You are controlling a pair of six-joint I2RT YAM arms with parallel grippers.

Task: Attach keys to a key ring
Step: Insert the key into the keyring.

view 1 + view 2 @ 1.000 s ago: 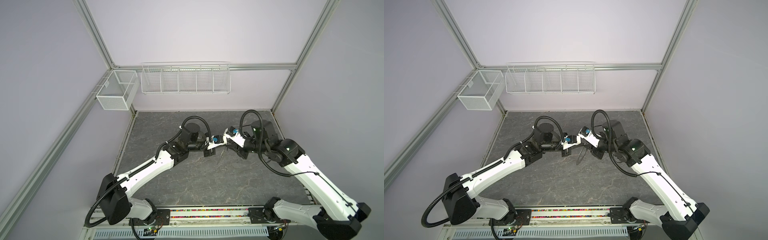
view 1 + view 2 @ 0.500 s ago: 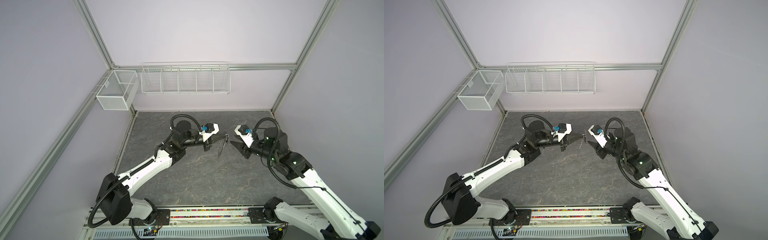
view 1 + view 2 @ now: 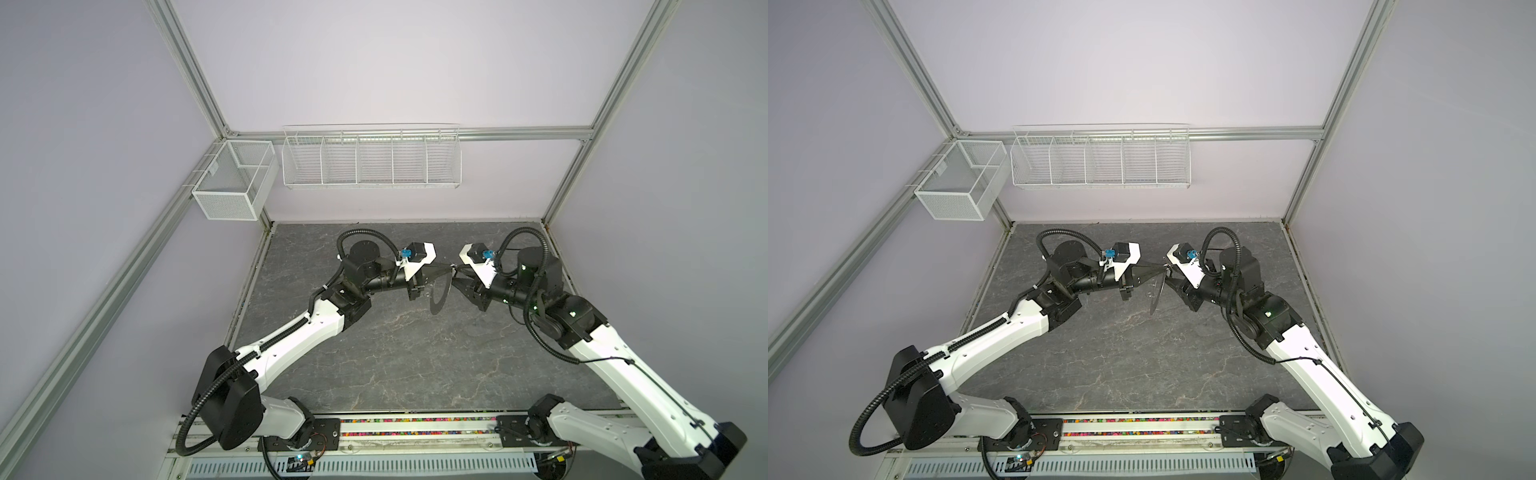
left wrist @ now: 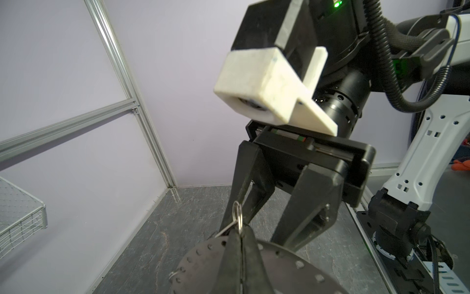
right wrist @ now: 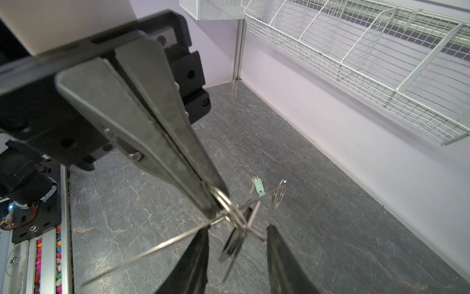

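Note:
The key ring (image 3: pixel 438 293) (image 3: pixel 1156 293) is a flat grey disc hanging edge-on above the table. My left gripper (image 4: pixel 240 233) (image 3: pixel 448 268) (image 3: pixel 1163 270) is shut on its upper rim (image 4: pixel 203 257), beside a small wire loop (image 4: pixel 237 211). A key with a black tag (image 5: pixel 232 245) dangles from loops at that rim. It hangs between the fingers of my right gripper (image 5: pixel 237 229) (image 3: pixel 457 276) (image 3: pixel 1169 275), which stands open and does not touch it. The pale green-tagged key (image 5: pixel 258 185) lies on the grey table (image 5: pixel 330 216).
A long white wire basket (image 3: pixel 371 157) hangs on the back wall. A smaller mesh basket (image 3: pixel 232 185) sits on the left frame rail. The arms' base rail (image 3: pixel 415 428) runs along the table's front edge.
Both wrists have lifted and turned since a second ago. The right gripper's jaws have widened, drew back, then came in again to the disc's held rim. The left stays shut on the disc.

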